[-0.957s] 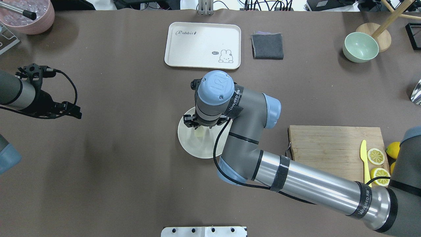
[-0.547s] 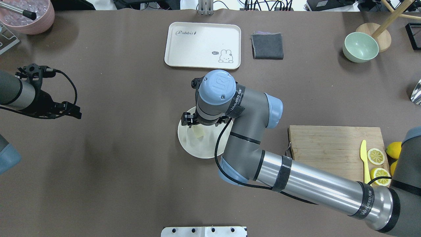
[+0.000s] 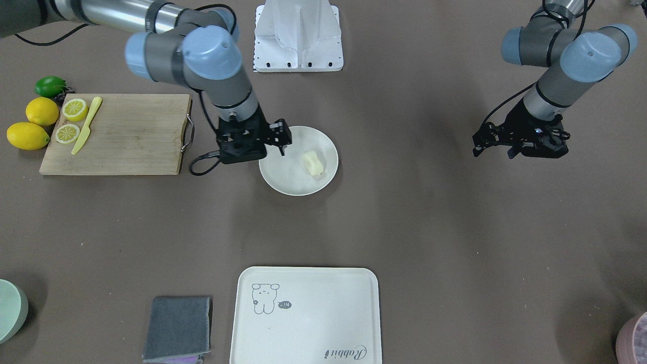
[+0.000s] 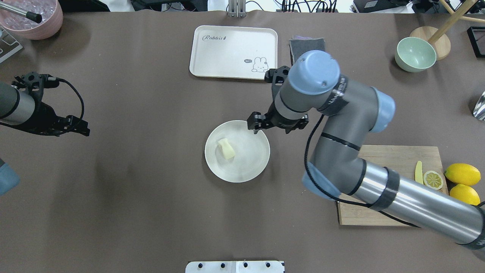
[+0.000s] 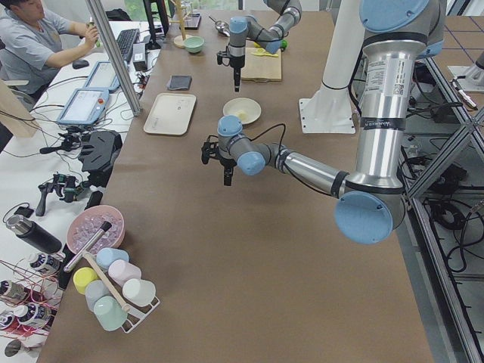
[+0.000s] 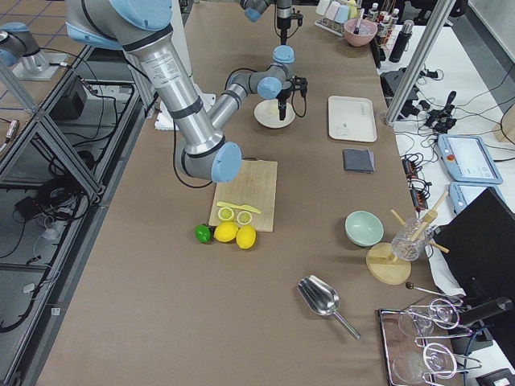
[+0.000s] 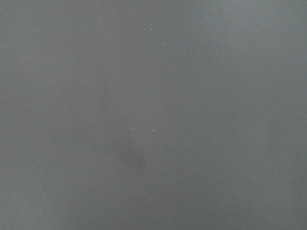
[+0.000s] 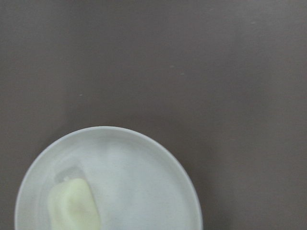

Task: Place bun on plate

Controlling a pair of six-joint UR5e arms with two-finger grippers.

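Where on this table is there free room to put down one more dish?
The widest bare patch lies between the left gripper and the plate. The strip nearer the robot than the plate is bare too. Crowded: the cutting board and the lemons beside it, and the right gripper at the plate's far rim.

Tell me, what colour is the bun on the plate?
The bun is pale cream-yellow, lying on the off-white plate. The overhead exterior view shows it best.

The cream tray (image 4: pixel 231 53) carries the word "Rabbit" in script at one corner. Beside the tray's small rabbit drawing, a dark speech bubble reads "hi~". A black strap (image 4: pixel 335 96) on the right arm (image 4: pixel 352 113) bears pale lettering too small to read.
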